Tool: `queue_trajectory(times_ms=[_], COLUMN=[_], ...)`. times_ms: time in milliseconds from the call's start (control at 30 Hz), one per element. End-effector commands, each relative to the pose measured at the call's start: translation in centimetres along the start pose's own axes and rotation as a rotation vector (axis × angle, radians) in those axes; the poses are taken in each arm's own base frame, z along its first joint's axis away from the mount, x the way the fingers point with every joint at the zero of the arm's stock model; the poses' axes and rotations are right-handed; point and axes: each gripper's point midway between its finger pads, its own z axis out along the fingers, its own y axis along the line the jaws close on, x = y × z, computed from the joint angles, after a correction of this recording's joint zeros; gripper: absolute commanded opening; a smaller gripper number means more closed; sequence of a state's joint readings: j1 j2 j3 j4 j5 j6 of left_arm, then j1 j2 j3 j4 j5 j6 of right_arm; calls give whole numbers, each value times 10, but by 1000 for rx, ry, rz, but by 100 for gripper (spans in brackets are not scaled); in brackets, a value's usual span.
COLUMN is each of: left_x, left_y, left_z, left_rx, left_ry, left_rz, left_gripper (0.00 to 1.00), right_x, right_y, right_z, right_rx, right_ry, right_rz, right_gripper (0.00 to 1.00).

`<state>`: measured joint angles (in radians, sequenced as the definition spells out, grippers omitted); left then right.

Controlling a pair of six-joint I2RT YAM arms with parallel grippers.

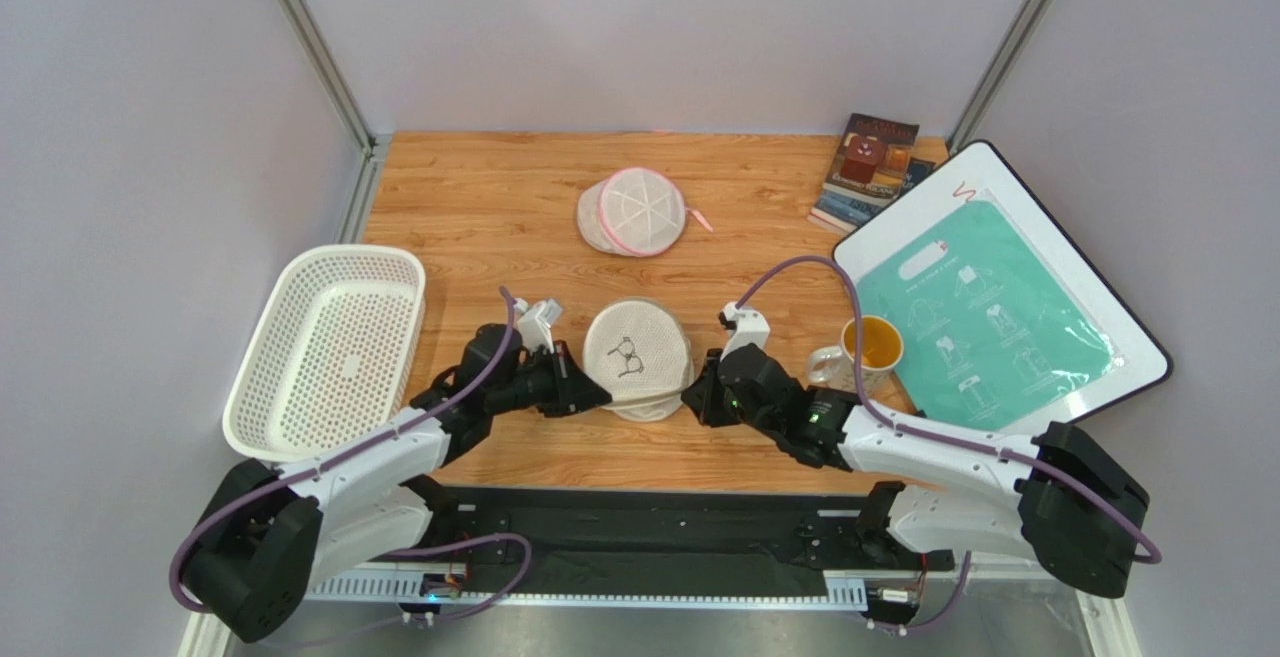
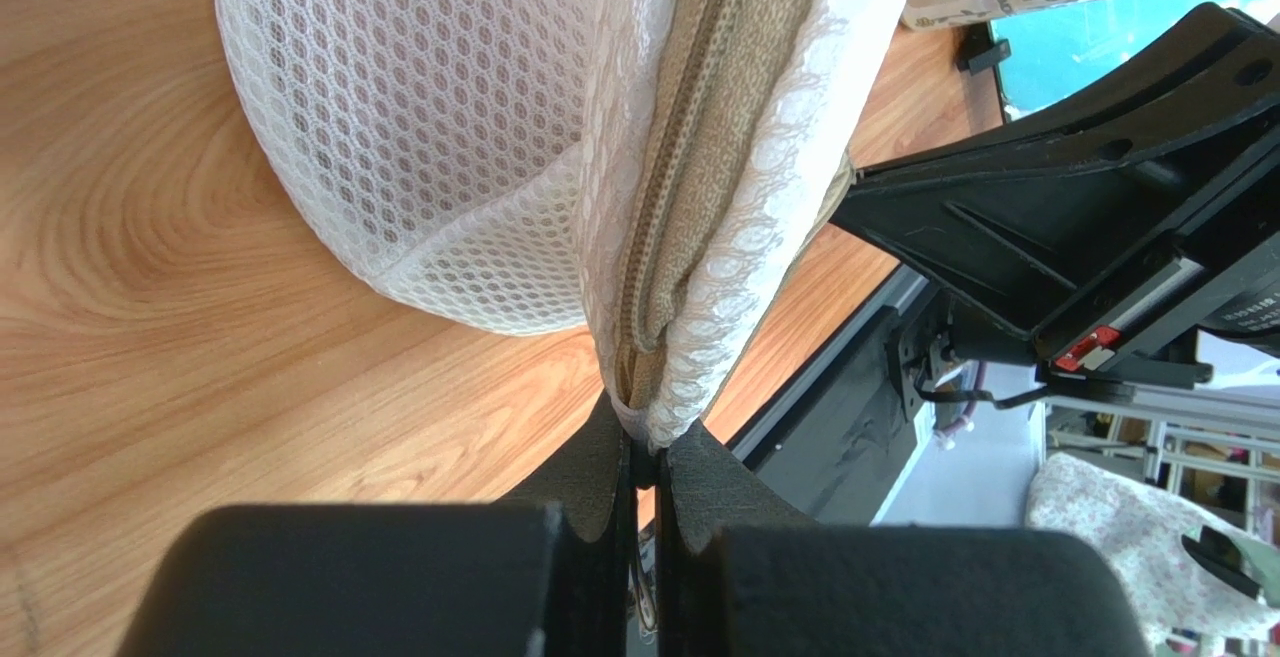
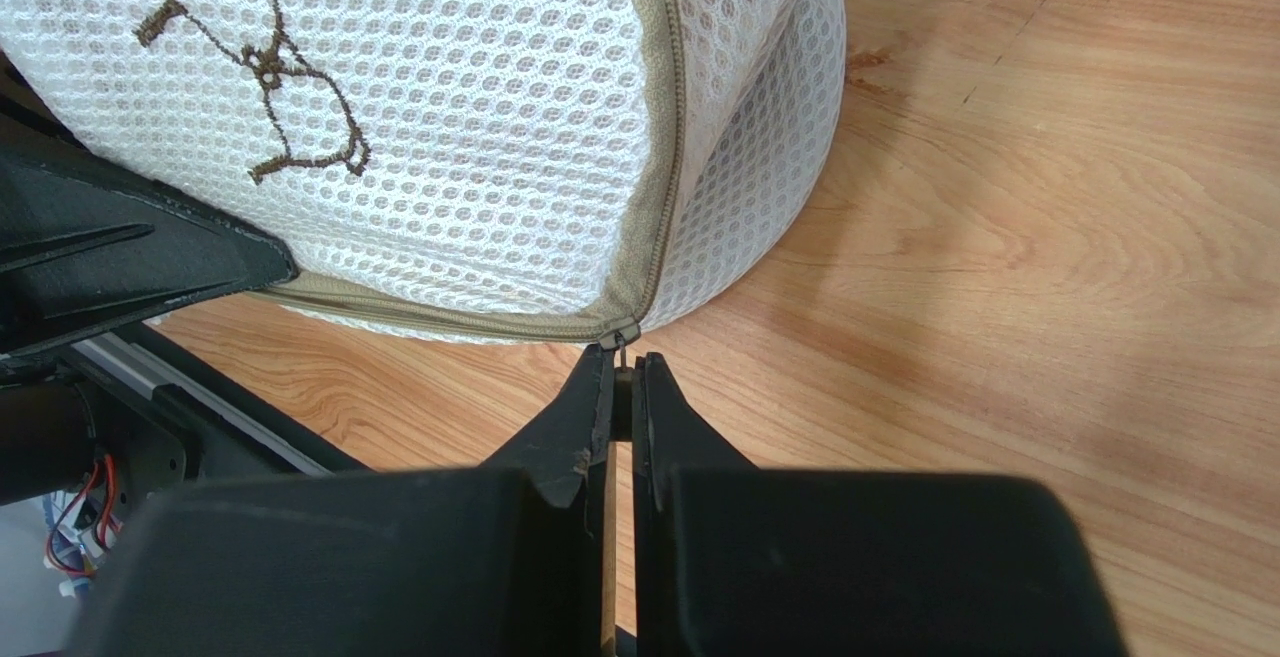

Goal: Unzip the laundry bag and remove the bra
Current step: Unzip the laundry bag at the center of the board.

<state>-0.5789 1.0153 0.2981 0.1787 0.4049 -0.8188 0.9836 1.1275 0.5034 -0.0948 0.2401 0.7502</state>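
The laundry bag [image 1: 637, 359], a domed beige-white mesh pouch with a dark bra pictogram, lies on the table between my two grippers. My left gripper [image 1: 595, 387] is shut on the bag's rim fabric by the zip [image 2: 661, 432] at its left side. My right gripper [image 1: 696, 392] is shut on the zip pull [image 3: 619, 350] at the bag's right rim. The beige zip [image 3: 661, 162] looks closed along the rim. The pictogram shows in the right wrist view [image 3: 256, 57]. The bra is hidden.
A second round mesh pouch with pink trim [image 1: 639, 212] lies further back. A white perforated basket [image 1: 323, 350] stands left. A yellow mug [image 1: 864, 345], a white tray with a teal sheet [image 1: 999, 290] and books [image 1: 872, 162] are right.
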Motion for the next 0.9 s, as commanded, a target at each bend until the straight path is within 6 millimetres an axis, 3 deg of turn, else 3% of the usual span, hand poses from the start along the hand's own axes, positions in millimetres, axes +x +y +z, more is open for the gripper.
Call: queue_trajectory(times_ms=[0,233,267,300,400,500,633,767,867], left_x=[-6,-13,-13,-12,-13,-11,6,8,10], left_y=[10,15,15,16,7,-5,-7,-20,-16], left_z=[-6,-8,-8,-9,-11,-11,-10,-8,-4], left_rx=[-38,-61,-67,-75,-50,4,7,66,32], left_ry=[16,18,23,36,40,12,6,-37,-44], left_rz=[33,53,60,60,47,7,-20,-57,-58], left_gripper=[0,2,15,42,79,95,99,100,100], right_x=[-5,-8,-7,-7,-7,-8,-6,5,11], right_y=[-40,-39,-38,-33,-21,-10,6,21,30], right_z=[1,0,0,0,1,3,7,14,17], right_rx=[144,134,128,107,61,37,9,-1,-18], right_ry=[-33,-31,-25,-20,-9,-21,-16,16,27], right_rz=[-45,-36,-32,-22,0,15,13,-12,-16], right_gripper=[0,0,0,0,0,0,0,0,0])
